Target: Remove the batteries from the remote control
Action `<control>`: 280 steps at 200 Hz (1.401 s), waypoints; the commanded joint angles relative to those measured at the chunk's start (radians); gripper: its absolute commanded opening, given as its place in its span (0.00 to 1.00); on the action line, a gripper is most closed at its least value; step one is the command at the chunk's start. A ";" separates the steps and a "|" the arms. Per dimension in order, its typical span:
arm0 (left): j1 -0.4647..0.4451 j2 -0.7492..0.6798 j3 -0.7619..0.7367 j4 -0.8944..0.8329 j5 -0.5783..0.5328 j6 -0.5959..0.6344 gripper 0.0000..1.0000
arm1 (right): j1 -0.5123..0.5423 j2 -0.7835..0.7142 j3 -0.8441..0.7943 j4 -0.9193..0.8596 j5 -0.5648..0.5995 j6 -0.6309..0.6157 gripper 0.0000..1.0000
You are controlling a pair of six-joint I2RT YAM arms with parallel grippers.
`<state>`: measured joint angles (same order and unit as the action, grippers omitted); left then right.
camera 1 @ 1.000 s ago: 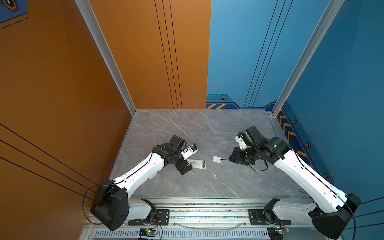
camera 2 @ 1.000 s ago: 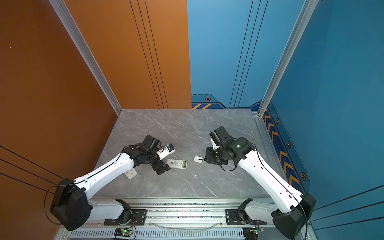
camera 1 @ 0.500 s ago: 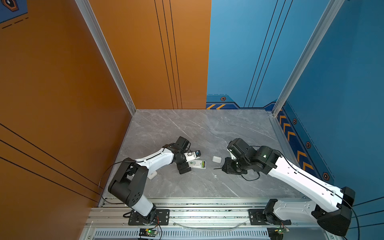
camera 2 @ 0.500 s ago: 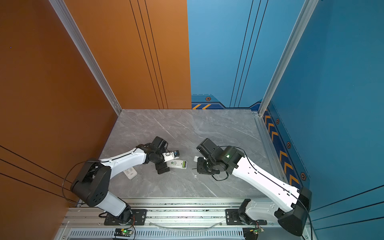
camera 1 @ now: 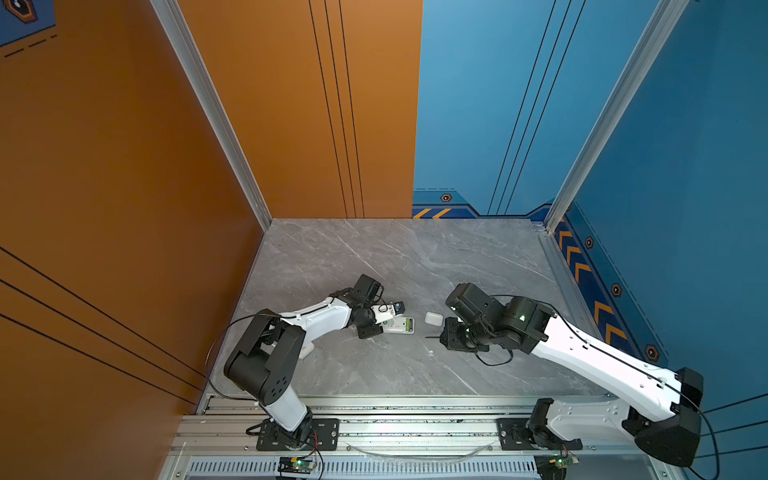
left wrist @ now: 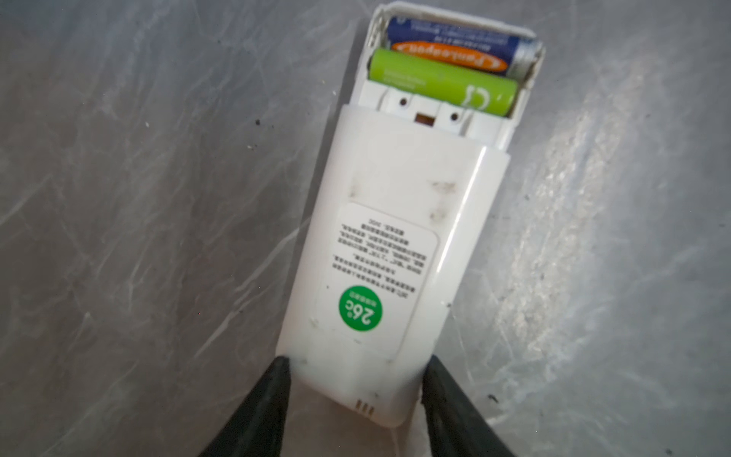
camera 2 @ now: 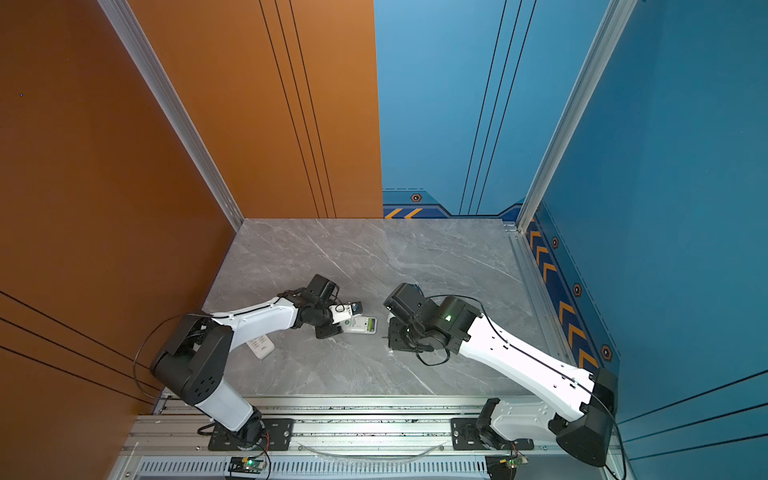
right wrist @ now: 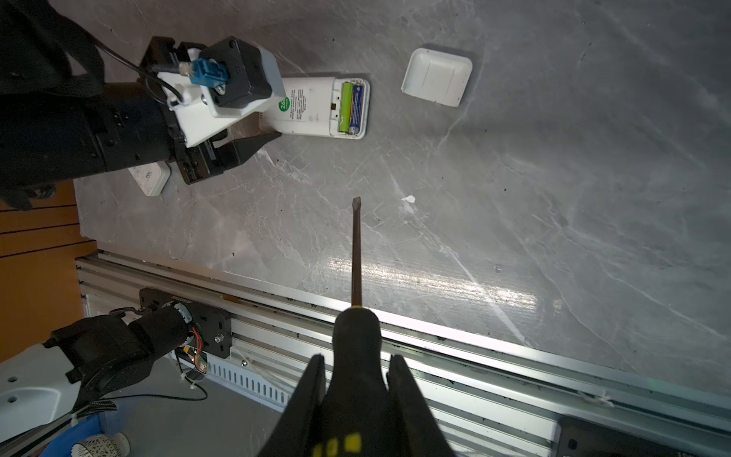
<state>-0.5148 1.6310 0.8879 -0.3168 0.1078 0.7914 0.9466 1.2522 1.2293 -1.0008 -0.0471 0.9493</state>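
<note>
Grey marble tabletop (camera 1: 374,257), orange/blue walls (camera 1: 291,124). Nearest: right gripper (right wrist: 356,358) clamped on the screwdriver (right wrist: 356,253) handle, tip aimed at the open bay, not touching. The batteries (right wrist: 350,107) sit ahead of the tip, long axes across the remote control (left wrist: 387,221), roughly at right angles to the shaft. The left gripper (left wrist: 356,366) is closing on the remote's opposite end. Beyond, the battery lid (right wrist: 437,77) lies apart. Likely next: pry out the lime-green cell (left wrist: 439,81).

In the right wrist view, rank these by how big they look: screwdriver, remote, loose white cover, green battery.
1. screwdriver, though it is nearest the camera, so its lead is unsure
2. remote, partly covered by the left wrist camera
3. white cover
4. green battery
</note>
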 commanded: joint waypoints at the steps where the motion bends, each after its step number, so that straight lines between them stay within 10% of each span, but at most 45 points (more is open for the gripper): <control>1: -0.039 -0.012 -0.039 0.002 0.007 -0.016 0.45 | 0.010 0.039 0.006 0.025 0.025 0.020 0.00; 67: -0.145 -0.033 -0.088 0.013 -0.108 -0.135 0.33 | 0.005 0.167 0.074 0.041 0.042 0.004 0.00; 123: -0.071 -0.071 -0.092 0.032 -0.072 -0.173 0.99 | -0.033 0.182 0.111 0.029 0.032 -0.036 0.00; 217: 0.047 0.061 0.115 -0.139 0.205 -0.102 0.98 | -0.032 0.190 0.119 0.031 0.015 -0.064 0.00; 280: 0.012 0.169 0.135 -0.160 0.160 -0.064 0.89 | -0.040 0.160 0.104 0.031 0.020 -0.063 0.00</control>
<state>-0.4808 1.7584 1.0142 -0.4232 0.2558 0.6979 0.9142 1.4445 1.3258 -0.9649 -0.0444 0.9054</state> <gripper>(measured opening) 0.933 0.274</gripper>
